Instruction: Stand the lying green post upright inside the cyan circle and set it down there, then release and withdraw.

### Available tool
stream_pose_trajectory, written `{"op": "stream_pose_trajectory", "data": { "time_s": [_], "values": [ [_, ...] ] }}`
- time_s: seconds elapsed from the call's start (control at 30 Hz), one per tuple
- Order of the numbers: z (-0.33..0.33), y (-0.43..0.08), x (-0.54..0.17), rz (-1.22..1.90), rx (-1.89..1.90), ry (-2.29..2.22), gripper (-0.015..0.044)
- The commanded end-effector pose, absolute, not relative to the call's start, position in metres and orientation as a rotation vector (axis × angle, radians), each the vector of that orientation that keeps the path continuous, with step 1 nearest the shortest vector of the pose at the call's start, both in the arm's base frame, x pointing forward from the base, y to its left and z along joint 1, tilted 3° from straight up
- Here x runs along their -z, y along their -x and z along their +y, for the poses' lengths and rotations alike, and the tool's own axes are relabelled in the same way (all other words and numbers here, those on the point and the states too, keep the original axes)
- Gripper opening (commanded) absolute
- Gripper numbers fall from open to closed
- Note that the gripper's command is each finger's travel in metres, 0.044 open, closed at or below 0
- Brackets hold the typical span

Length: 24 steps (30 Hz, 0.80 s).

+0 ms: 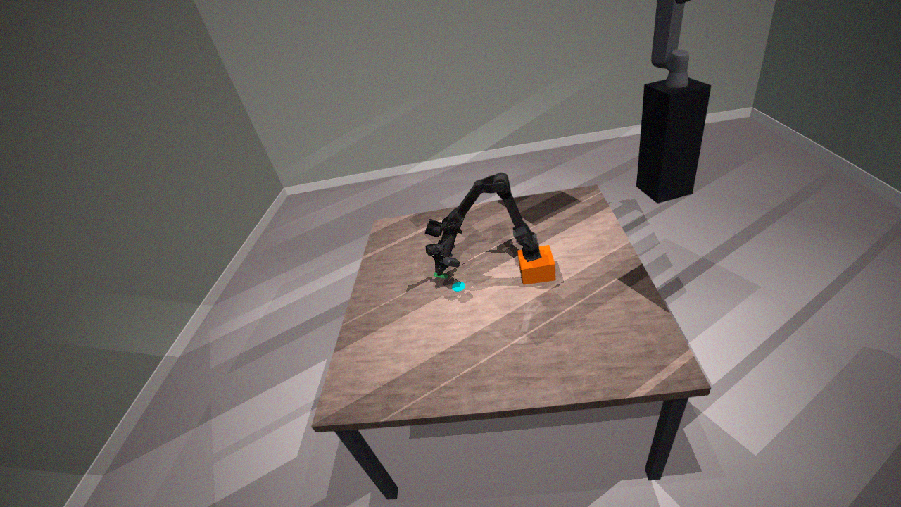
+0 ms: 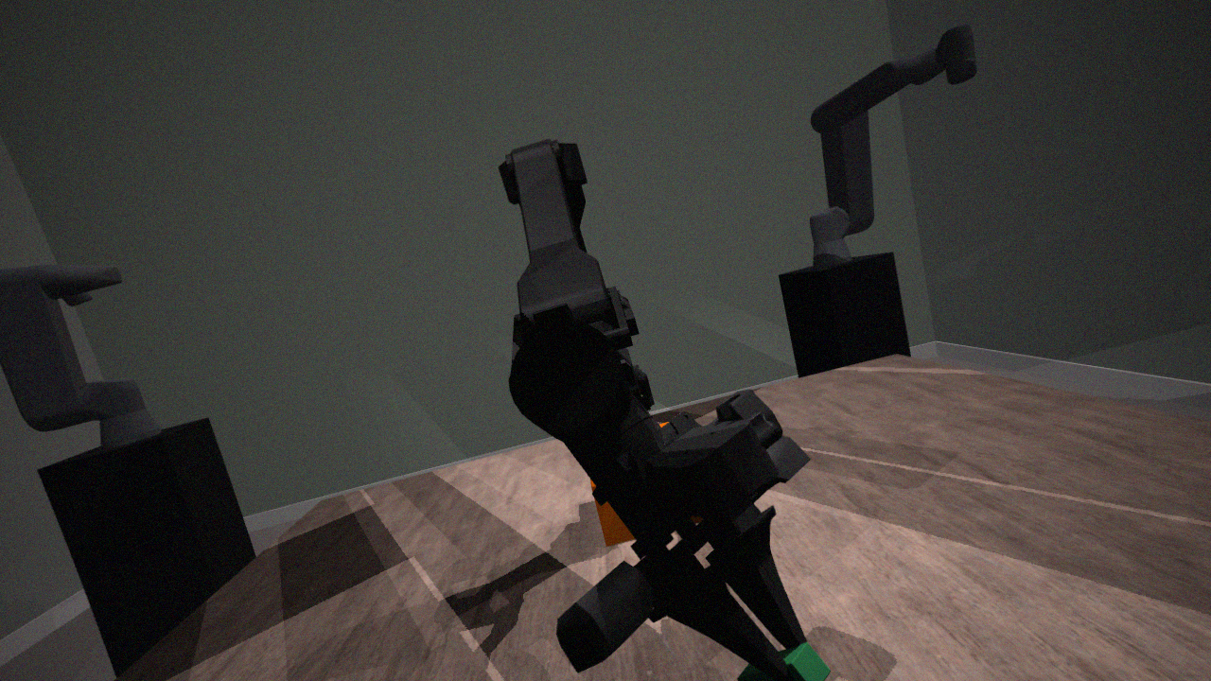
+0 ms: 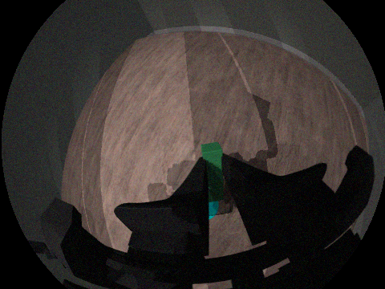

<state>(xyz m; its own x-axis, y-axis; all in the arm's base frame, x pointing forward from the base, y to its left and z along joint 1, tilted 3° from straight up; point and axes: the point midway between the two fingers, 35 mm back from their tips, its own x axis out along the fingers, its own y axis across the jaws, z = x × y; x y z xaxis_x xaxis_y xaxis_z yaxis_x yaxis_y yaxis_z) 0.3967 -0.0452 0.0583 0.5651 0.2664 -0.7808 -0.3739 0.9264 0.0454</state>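
In the top view, near the centre, the gripper [image 1: 439, 272] [image 2: 791, 650] [image 3: 212, 160] is clamped on the green post [image 1: 436, 275] [image 2: 808, 662] [image 3: 212, 150], whose long axis runs twelve-to-six in the wrist view and looks far from upright. The cyan circle [image 1: 458, 286] [image 3: 213, 209] lies at four o'clock from it, nearby, so the move likely needs a turn upright, then a short shift. Farther, at three o'clock, sits the orange block [image 1: 537, 272] [image 2: 613, 523]. No container shows.

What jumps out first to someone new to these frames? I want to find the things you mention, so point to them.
The bright orange block [image 1: 538, 273] [image 2: 613, 524] under the arm's base, on the table. Then the cyan circle [image 1: 458, 286] [image 3: 213, 209], a vivid spot on the tabletop near the gripper [image 1: 438, 273] [image 2: 791, 650] [image 3: 214, 158]. Third, the green post [image 1: 440, 276] [image 2: 807, 663] [image 3: 212, 152], clamped between the black fingers.
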Motion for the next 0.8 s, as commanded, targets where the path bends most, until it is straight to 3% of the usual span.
{"op": "stream_pose_trajectory", "data": {
  "time_s": [0.0, 0.77],
  "values": [
    [-0.0463, -0.3966, -0.0589, 0.87, -0.378, 0.117, 0.0023],
    [-0.0526, -0.3979, -0.0586, 0.721, -0.392, 0.068, 0.0023]
  ]
}}
